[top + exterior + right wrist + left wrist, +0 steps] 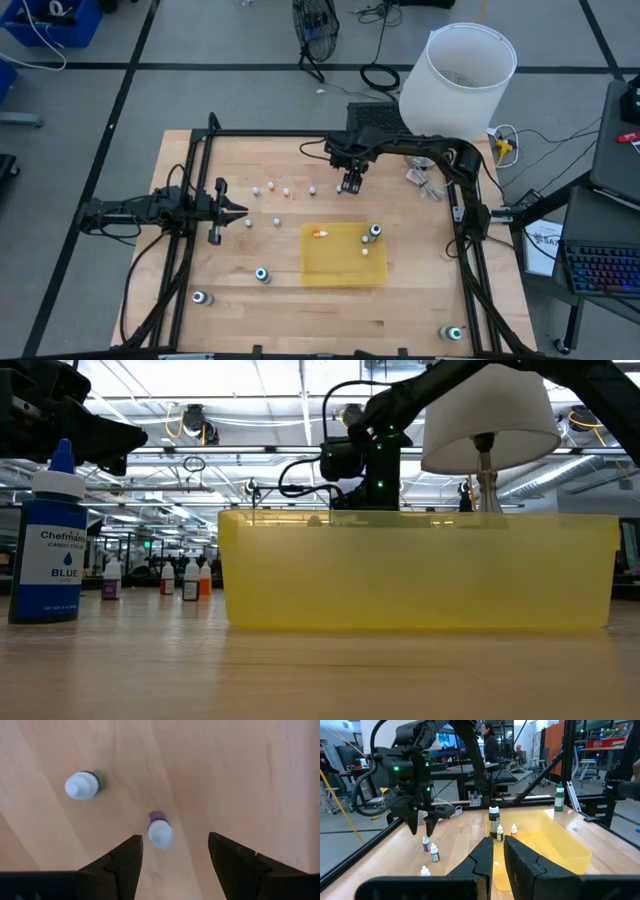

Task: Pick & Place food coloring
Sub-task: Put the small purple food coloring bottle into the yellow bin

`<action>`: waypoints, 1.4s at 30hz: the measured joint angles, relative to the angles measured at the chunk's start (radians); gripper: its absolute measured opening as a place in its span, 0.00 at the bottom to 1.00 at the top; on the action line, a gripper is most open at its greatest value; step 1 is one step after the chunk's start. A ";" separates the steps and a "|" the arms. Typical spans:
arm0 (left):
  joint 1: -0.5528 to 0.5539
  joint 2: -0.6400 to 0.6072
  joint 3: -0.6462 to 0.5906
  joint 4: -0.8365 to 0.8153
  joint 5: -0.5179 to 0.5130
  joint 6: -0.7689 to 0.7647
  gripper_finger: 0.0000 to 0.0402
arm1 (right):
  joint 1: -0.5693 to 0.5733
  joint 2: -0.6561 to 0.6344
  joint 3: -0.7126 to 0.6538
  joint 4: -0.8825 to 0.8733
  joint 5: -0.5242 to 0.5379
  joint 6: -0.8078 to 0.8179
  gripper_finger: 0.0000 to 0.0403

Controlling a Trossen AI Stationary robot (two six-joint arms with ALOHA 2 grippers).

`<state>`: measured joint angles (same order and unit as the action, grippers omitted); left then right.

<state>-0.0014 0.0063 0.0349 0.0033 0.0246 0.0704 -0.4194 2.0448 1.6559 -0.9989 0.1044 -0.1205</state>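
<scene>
A loose row of tiny whitish dropper bottles (287,190) stands on the wooden table, beyond the yellow tray (343,270). My right gripper (350,183) hovers open above the row's right end, fingers pointing down. In the right wrist view (175,839) a purple-collared bottle (159,831) stands just ahead of the gap between the fingers, and another bottle (80,785) stands farther off. The tray holds an orange bottle (320,233), a dark teal-topped one (374,232) and a whitish one (366,251). My left gripper (235,212) waits slightly open over the table's left side.
Dark teal-topped bottles stand near the tray (262,274), toward the near left (201,298) and at the near right corner (453,332). A blue bottle (48,550) stands close to the low camera. A white lamp (458,80) stands at the far right, just beyond the black frame (190,200).
</scene>
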 joint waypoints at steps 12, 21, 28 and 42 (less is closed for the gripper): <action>0.000 0.000 0.000 0.000 0.000 0.000 0.13 | 0.000 0.000 -0.090 0.112 -0.031 -0.004 0.53; 0.000 0.000 0.000 0.000 0.000 0.000 0.13 | 0.000 0.000 -0.115 0.140 -0.031 -0.022 0.53; 0.000 0.000 0.000 0.000 0.000 0.000 0.13 | -0.004 0.000 -0.115 0.148 -0.031 -0.026 0.52; 0.000 0.000 0.000 0.000 0.000 0.000 0.13 | -0.021 0.000 -0.115 0.150 -0.032 -0.028 0.22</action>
<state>-0.0017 0.0063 0.0349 0.0036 0.0246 0.0704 -0.4400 2.0445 1.5406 -0.8494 0.0727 -0.1487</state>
